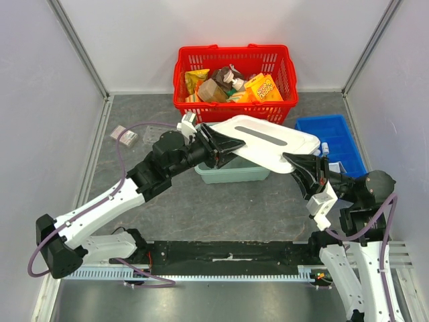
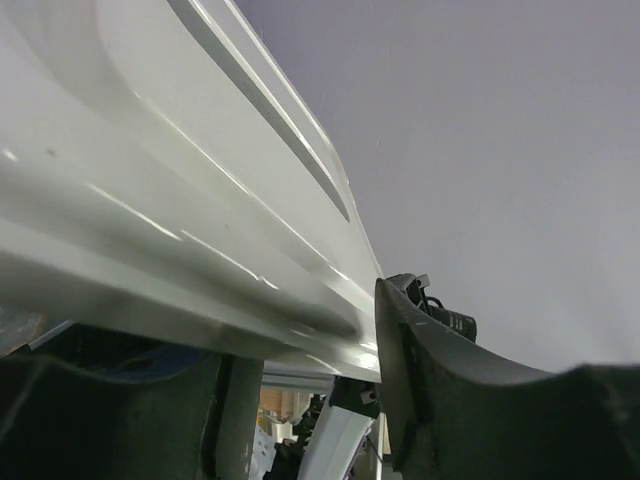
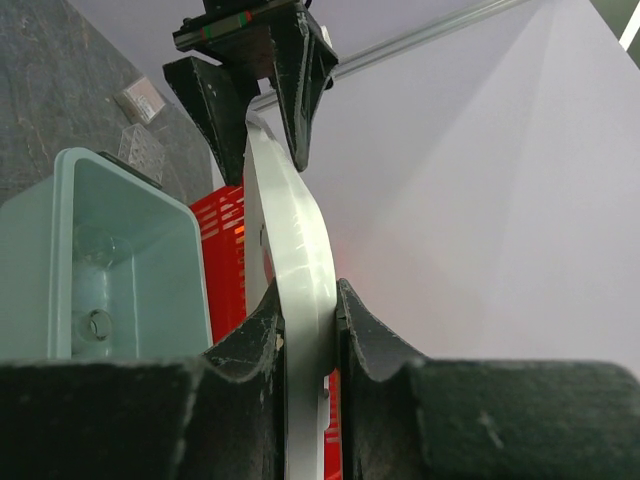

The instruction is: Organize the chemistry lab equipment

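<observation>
A white bin lid (image 1: 275, 144) hangs tilted above a pale green bin (image 1: 231, 173). My left gripper (image 1: 231, 144) is closing on the lid's left end and my right gripper (image 1: 295, 161) is shut on its right end. In the right wrist view my right gripper (image 3: 305, 300) pinches the lid's edge (image 3: 290, 240). The left gripper is closing on the far end at the top. The bin (image 3: 60, 200) is open and holds clear glass flasks (image 3: 95, 322). In the left wrist view the lid (image 2: 150, 200) fills the left, crossing my left gripper (image 2: 300, 330). Clear packets (image 1: 125, 136) lie on the table at the left.
A red mesh basket (image 1: 234, 90) with orange and yellow snack packs stands at the back. A blue tray (image 1: 332, 144) sits right of the bin, beside my right arm. Grey walls close in both sides of the table.
</observation>
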Controlling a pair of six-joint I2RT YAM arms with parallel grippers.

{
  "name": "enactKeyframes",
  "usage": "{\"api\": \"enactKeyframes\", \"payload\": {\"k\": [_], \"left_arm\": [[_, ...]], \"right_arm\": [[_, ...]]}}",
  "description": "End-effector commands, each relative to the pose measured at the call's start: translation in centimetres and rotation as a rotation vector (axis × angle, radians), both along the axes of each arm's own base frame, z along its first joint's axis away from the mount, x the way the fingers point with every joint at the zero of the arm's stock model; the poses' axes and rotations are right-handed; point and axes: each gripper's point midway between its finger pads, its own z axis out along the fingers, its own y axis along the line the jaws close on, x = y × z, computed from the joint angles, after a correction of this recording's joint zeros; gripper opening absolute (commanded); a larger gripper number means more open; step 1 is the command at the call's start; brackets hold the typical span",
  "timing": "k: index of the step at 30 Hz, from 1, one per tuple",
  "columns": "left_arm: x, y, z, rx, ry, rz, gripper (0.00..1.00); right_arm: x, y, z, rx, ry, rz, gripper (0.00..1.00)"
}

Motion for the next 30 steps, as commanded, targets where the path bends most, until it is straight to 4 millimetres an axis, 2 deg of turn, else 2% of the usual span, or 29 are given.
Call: {"api": "enactKeyframes", "payload": {"k": [1, 4, 5, 8, 10, 13, 16, 18, 19, 23, 25, 26, 27, 28, 29, 30], "left_arm": [[0.0, 0.1, 2.8, -0.13, -0.018, 0.002, 0.46], [0.1, 0.6, 3.4, -0.148, -0.036, 0.02, 0.31], [0.2, 0.8, 3.5, -0.15, -0.042, 0.027, 0.23], [0.6, 1.5, 4.2, -0.159, -0.073, 0.06, 0.02], [0.9, 2.1, 5.1, -0.179, -0.117, 0.084, 0.02], [1.2, 2.8, 6.4, -0.183, -0.207, 0.108, 0.02], [1.2, 3.4, 7.8, -0.176, -0.301, 0.129, 0.02], [1.4, 3.9, 8.5, -0.164, -0.361, 0.155, 0.02], [1.5, 4.2, 8.7, -0.157, -0.386, 0.167, 0.02], [1.7, 5.4, 9.6, -0.133, -0.485, 0.201, 0.02], [1.8, 5.7, 9.7, -0.114, -0.515, 0.206, 0.02], [2.1, 5.9, 9.5, -0.096, -0.522, 0.214, 0.02], [2.3, 5.9, 9.0, -0.081, -0.521, 0.214, 0.02], [2.5, 5.9, 8.7, -0.073, -0.518, 0.213, 0.02], [2.6, 6.0, 8.4, -0.068, -0.517, 0.212, 0.02], [2.9, 6.0, 8.0, -0.062, -0.514, 0.214, 0.02]], "right_arm": [[-0.1, 0.3, 0.3, -0.061, 0.029, 0.029, 0.14], [0.5, 0.1, -0.3, -0.095, 0.037, 0.006, 0.12], [0.6, 0.1, -0.4, -0.095, 0.039, 0.0, 0.13], [0.6, 0.3, -0.6, -0.079, 0.089, 0.02, 0.24], [0.5, 0.4, -0.9, -0.069, 0.139, 0.038, 0.37], [0.4, 0.9, -2.1, -0.066, 0.255, 0.085, 0.47], [0.2, 1.3, -3.2, -0.061, 0.365, 0.134, 0.64], [-0.2, 1.6, -3.5, -0.052, 0.429, 0.18, 0.8], [-0.1, 1.7, -3.4, -0.048, 0.454, 0.193, 0.98], [-0.1, 2.0, -3.1, -0.019, 0.614, 0.241, 0.98], [0.1, 2.3, -2.3, 0.003, 0.676, 0.244, 0.98], [0.8, 2.3, -1.1, 0.041, 0.692, 0.207, 0.98], [1.9, 2.2, 0.7, 0.184, 0.854, 0.143, 0.98], [3.9, 1.7, 2.5, 0.359, 0.93, 0.06, 0.98], [5.3, 1.1, 2.3, 0.452, 1.057, -0.015, 0.98], [5.6, 1.3, 2.4, 0.422, 1.087, -0.016, 0.98]]}}
